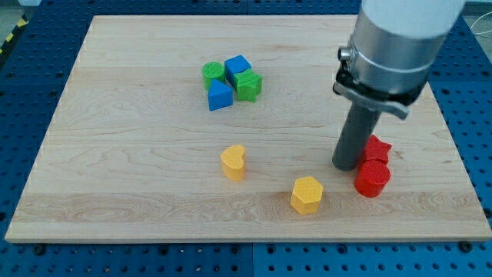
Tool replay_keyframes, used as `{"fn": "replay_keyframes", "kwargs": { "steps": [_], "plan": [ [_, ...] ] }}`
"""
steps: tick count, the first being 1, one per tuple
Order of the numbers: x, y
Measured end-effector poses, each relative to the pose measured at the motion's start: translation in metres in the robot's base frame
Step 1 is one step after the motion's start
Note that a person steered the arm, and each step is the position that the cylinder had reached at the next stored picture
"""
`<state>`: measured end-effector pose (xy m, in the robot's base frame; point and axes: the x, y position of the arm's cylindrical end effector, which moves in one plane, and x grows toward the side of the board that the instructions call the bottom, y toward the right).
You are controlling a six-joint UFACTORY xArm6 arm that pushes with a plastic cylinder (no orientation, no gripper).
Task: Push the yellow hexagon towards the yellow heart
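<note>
in the camera view, the yellow hexagon block (307, 194) is sitting on the pale wooden board (115, 154) near the view's bottom, a little right of centre. the yellow heart block (233, 162) is lying to its upper left, near but clearly apart, with bare wood showing between them. judging from that gap, the push is not looking finished: the hexagon is needing to travel toward the view's left and slightly up.

my tip (347, 166) is resting on the board to the upper right of the hexagon, not touching it, and standing just beside the red star block (377, 148) and the red round block (373, 178). being a plain rod, it is holding nothing and has no jaws to spread or press.
</note>
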<state>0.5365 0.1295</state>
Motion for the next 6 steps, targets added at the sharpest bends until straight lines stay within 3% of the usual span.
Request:
{"fn": "replay_keyframes", "kwargs": {
  "steps": [4,6],
  "plan": [
    [0.073,-0.002],
    [0.049,-0.082]
  ]
}}
